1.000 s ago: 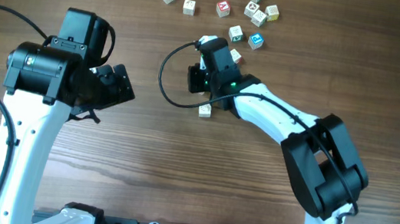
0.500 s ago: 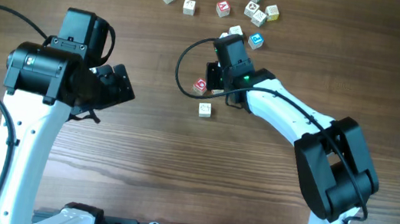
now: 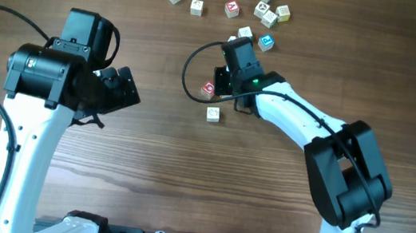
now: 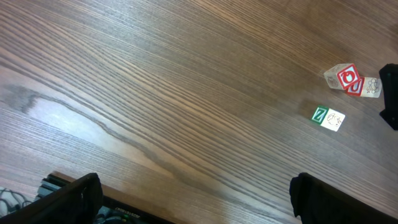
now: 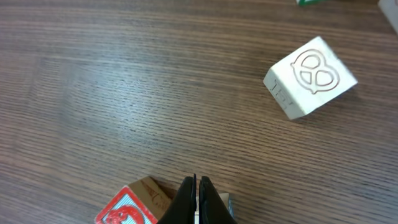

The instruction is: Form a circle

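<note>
Left jaws: we're seeing them gaping wide, empty.
Right jaws: we're seeing them pinching shut beside the red-faced cube (image 5: 127, 208).

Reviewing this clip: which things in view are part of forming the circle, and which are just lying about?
Job in hand:
- red-faced cube, beside the shut right gripper
- pale cube, close by, nearer the robot

Lying about:
- scattered lettered cubes, farther out, likely stock for later
- left gripper, open, touching nothing
</note>
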`<state>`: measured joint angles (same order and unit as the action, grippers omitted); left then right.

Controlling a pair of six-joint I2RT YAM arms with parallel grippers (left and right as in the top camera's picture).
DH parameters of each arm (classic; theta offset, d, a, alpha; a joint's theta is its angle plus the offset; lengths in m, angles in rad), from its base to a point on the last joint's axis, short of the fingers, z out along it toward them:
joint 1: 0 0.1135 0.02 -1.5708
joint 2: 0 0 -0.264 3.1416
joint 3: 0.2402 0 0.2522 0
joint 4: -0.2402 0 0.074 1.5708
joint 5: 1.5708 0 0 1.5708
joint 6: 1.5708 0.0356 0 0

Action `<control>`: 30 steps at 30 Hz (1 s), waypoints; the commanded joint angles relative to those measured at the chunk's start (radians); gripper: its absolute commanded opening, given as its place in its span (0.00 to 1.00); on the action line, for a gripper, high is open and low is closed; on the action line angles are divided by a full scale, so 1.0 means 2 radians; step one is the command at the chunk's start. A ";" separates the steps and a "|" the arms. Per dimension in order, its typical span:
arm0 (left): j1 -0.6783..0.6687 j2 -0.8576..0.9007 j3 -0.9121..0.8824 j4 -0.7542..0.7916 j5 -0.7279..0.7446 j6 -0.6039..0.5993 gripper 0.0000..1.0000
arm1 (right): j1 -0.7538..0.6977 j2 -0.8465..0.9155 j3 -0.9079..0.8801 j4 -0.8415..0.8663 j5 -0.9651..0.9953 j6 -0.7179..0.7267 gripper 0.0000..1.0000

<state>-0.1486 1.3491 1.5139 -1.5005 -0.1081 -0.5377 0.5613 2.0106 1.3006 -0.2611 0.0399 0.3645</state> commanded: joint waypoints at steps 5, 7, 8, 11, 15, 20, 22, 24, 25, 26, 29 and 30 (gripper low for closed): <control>0.000 -0.003 0.001 0.000 -0.008 -0.008 1.00 | 0.001 0.015 0.007 -0.001 -0.017 0.001 0.05; 0.000 -0.003 0.001 0.000 -0.008 -0.008 1.00 | 0.001 0.015 0.007 -0.001 -0.019 0.001 0.05; 0.000 -0.003 0.001 0.000 -0.009 -0.008 1.00 | 0.001 0.015 0.007 -0.001 -0.020 0.001 0.04; 0.000 -0.003 0.001 0.000 -0.008 -0.008 1.00 | 0.001 0.015 0.007 -0.004 -0.022 0.001 0.05; 0.000 -0.003 0.001 0.000 -0.008 -0.008 1.00 | 0.001 0.015 0.007 -0.008 -0.027 0.001 0.05; 0.000 -0.003 0.001 0.000 -0.008 -0.008 1.00 | 0.001 0.015 0.007 -0.010 -0.032 0.001 0.05; 0.000 -0.003 0.001 0.000 -0.008 -0.008 1.00 | 0.001 0.015 0.007 -0.010 -0.034 0.001 0.05; 0.000 -0.003 0.001 0.000 -0.008 -0.008 1.00 | 0.001 0.015 0.007 -0.010 -0.034 0.001 0.05; 0.000 -0.003 0.001 0.000 -0.008 -0.008 1.00 | 0.001 0.015 0.007 -0.010 -0.036 0.001 0.05; 0.000 -0.003 0.001 0.000 -0.008 -0.008 1.00 | 0.001 0.015 0.007 -0.010 -0.038 0.001 0.05; 0.000 -0.003 0.001 0.000 -0.008 -0.008 1.00 | 0.001 0.015 0.007 -0.005 -0.037 0.000 0.05; 0.000 -0.003 0.001 0.000 -0.008 -0.008 1.00 | 0.001 0.012 0.008 0.006 -0.031 0.000 0.04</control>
<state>-0.1486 1.3491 1.5139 -1.5002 -0.1081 -0.5377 0.5613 2.0216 1.3006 -0.2756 -0.0212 0.3649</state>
